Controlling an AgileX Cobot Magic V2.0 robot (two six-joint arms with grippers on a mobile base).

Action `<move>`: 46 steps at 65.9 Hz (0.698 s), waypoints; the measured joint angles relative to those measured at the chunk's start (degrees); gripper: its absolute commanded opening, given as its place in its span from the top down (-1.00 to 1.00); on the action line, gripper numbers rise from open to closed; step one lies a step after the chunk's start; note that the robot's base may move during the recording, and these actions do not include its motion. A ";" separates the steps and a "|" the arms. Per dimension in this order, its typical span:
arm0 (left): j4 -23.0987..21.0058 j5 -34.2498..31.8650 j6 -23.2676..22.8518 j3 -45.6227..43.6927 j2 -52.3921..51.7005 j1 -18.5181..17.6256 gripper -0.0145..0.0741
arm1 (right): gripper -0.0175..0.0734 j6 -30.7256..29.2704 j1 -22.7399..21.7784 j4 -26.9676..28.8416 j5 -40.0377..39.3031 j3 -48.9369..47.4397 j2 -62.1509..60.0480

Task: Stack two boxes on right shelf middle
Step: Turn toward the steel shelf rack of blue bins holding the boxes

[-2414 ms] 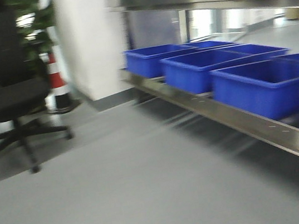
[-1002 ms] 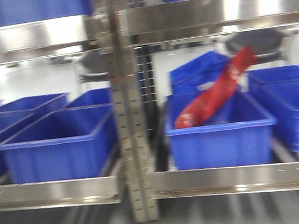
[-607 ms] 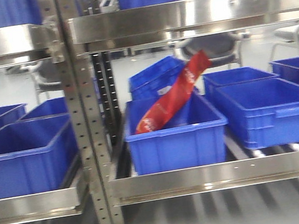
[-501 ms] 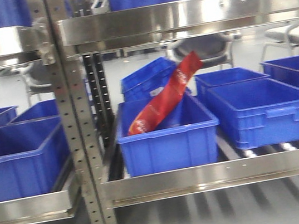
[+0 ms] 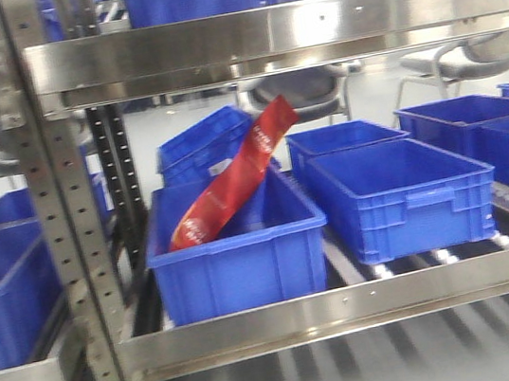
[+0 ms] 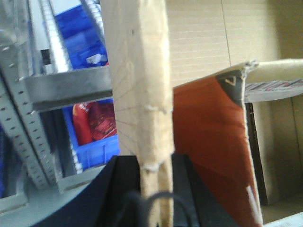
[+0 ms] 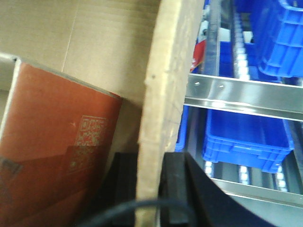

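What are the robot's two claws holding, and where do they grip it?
Brown cardboard. The left gripper and the right gripper each clamp the thin edge of a box wall; whether it is one box is unclear.

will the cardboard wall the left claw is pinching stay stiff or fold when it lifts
Probably stiff: the cardboard wall looks thick and stands straight out of the left claw. Its edge looks frayed and dented, so it may crush at the pinch. Likely light for its size: plain cardboard.
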 measured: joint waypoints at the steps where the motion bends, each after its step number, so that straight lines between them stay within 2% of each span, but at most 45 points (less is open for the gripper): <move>1: 0.00 0.00 0.00 0.00 0.00 0.00 0.92 | 0.95 0.00 0.00 0.00 0.00 0.00 0.00; 46: 0.00 0.00 0.00 0.00 0.00 0.00 0.92 | 0.95 0.03 0.00 0.00 0.00 0.00 0.00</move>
